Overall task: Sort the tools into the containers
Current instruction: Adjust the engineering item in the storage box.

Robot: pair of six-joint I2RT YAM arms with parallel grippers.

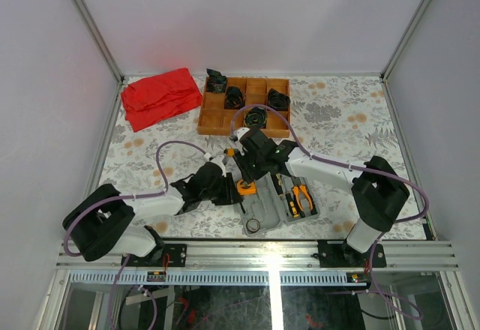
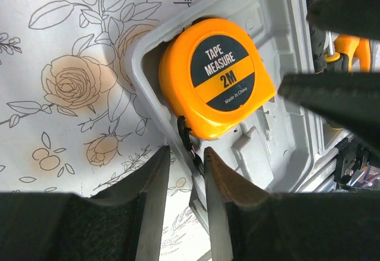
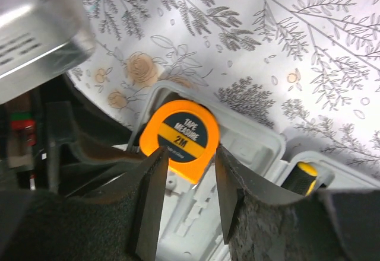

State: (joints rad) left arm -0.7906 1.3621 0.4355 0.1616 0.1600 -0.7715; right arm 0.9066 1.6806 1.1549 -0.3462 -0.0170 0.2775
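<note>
Floral-printed worktop (image 1: 337, 120) inside a white-walled booth, seen from above. At the bottom centre of the overhead view, a flat grey plastic hinged case (image 2: 261, 154) lies open. One round orange tape measure (image 2: 217, 77) sits in the upper left corner recess of its left half. Your right tool (image 3: 190, 151) hangs over it with fingers spread, one on each side of its lower edge, gripping nothing. Your left tool (image 2: 186, 150) is at the case's left rim, fingers nearly together. Whether it pinches the rim cannot be told.

To finish this placement well, check that the tape measure lies flat in its recess. Lift the right tool straight up so neither finger drags it out.

Counted:
- one case
- one tape measure
- one pair of orange-handled pliers (image 1: 302, 195) in the right half
- one thin black ring (image 1: 253, 226) at the left half's lower end
- at least one black-and-yellow screwdriver (image 3: 304, 177)

Upper centre holds one brown wooden compartment tray (image 1: 212, 127) with four black coiled bundles (image 1: 235, 94). Left of it lies one red cloth (image 1: 159, 96).
</note>
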